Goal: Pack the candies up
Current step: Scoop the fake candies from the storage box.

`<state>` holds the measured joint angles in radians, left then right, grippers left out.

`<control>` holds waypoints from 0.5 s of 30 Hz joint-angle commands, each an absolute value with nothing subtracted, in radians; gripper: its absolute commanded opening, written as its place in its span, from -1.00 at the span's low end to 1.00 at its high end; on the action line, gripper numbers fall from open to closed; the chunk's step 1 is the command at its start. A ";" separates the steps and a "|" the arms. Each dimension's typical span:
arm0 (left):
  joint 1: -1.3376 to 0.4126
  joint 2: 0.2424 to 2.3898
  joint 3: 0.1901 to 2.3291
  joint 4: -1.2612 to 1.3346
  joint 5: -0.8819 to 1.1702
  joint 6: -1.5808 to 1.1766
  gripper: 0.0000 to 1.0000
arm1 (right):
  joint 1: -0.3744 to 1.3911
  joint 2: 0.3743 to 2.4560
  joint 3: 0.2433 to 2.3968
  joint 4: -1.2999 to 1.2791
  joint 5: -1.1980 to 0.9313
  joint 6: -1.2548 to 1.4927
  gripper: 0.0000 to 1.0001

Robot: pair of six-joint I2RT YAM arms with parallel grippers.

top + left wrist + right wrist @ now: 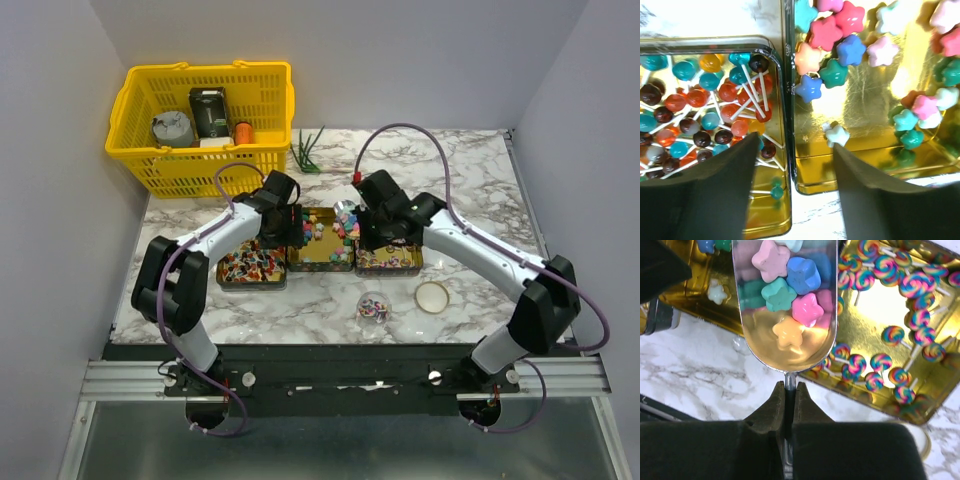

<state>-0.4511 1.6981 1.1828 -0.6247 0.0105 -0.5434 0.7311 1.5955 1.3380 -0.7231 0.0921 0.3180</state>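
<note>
Three gold tins sit side by side. The left tin (767, 215) holds ball lollipops (705, 95), the middle tin (860, 100) holds star-shaped candies (840, 30), and the right tin (875, 320) holds swirl lollipops (910, 285). My left gripper (796, 142) hangs open over the seam between the left and middle tins, with nothing between its fingers. A pale star lies just past its right finger. My right gripper (790, 385) is shut on the thin handle of a metal scoop (790, 355), which carries several star candies (790, 290) above the middle tin's right edge.
A small clear jar (373, 307) with a few candies stands in front of the tins, and a round gold lid (432, 296) lies to its right. A yellow basket (200, 125) with items sits at the back left, next to a green sprig (308, 152).
</note>
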 commanded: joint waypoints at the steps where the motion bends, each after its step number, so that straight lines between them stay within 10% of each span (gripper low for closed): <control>1: -0.448 1.623 1.174 -0.574 -0.046 -0.535 0.61 | 0.726 1.475 1.342 -0.897 0.075 0.348 -0.99; 15: -0.448 1.520 1.094 -0.480 -0.140 -0.535 0.90 | 0.787 1.252 1.264 -1.264 -0.026 0.371 -0.99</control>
